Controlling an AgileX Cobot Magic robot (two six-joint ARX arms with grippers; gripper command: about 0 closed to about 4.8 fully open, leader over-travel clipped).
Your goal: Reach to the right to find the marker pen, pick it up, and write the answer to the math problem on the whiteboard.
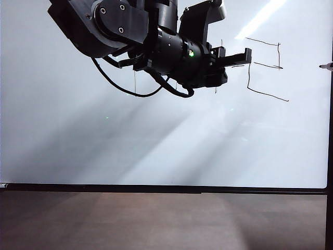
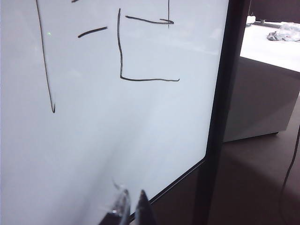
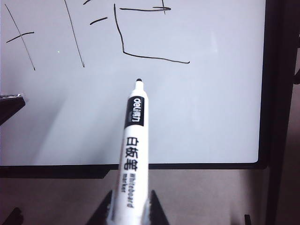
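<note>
The whiteboard (image 1: 156, 146) fills the exterior view, and the boxy answer (image 1: 265, 67) is drawn at its upper right. My left arm hides most of the math problem; one equals stroke (image 1: 238, 66) shows beside my left gripper (image 1: 245, 54). The left gripper (image 2: 133, 202) has its tips close together, shut on nothing, near the board (image 2: 117, 140) left of the answer (image 2: 140, 47). My right gripper (image 3: 131, 192) is shut on the marker pen (image 3: 133, 154). The pen's dark tip is off the board (image 3: 197, 117), below the answer (image 3: 145, 33). Only the pen's tip (image 1: 326, 66) shows at the exterior view's right edge.
A brown table surface (image 1: 156, 224) lies under the board's black lower frame (image 1: 156, 188). In the left wrist view, a pale cabinet (image 2: 262, 98) stands past the board's right frame (image 2: 220, 117), with a crumpled grey thing (image 2: 283, 33) on top. A cable (image 1: 125, 88) hangs from the left arm.
</note>
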